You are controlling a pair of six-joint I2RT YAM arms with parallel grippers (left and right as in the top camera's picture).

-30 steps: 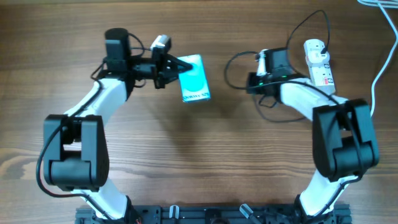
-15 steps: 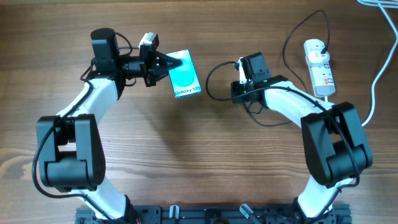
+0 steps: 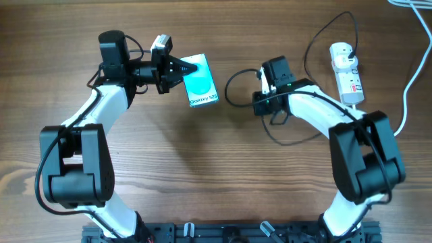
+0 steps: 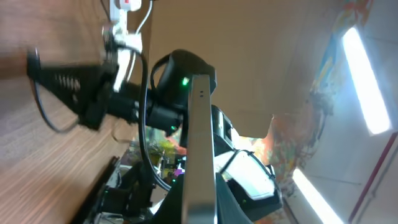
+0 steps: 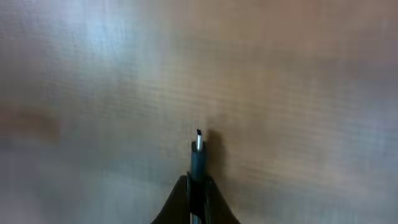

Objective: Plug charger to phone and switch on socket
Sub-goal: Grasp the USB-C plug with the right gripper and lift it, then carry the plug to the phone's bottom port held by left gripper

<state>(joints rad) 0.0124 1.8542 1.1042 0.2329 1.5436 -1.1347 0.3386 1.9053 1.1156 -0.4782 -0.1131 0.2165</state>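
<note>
The phone, with a cyan screen and a white text band at its near end, is held off the table at its left edge by my left gripper, which is shut on it. In the left wrist view the phone shows edge-on between the fingers. My right gripper is shut on the charger's black cable. In the right wrist view the plug tip sticks out past the closed gripper over bare wood. The cable runs back to the white adapter on the socket.
A thick white cord curves along the far right edge. The black cable loops between the adapter and the right arm, and under the right forearm. The right arm shows in the left wrist view.
Over the last second my left gripper carried the phone left and turned it. My right gripper moved left with the plug. In the last half second the left one barely shifted, while the right one kept moving.
</note>
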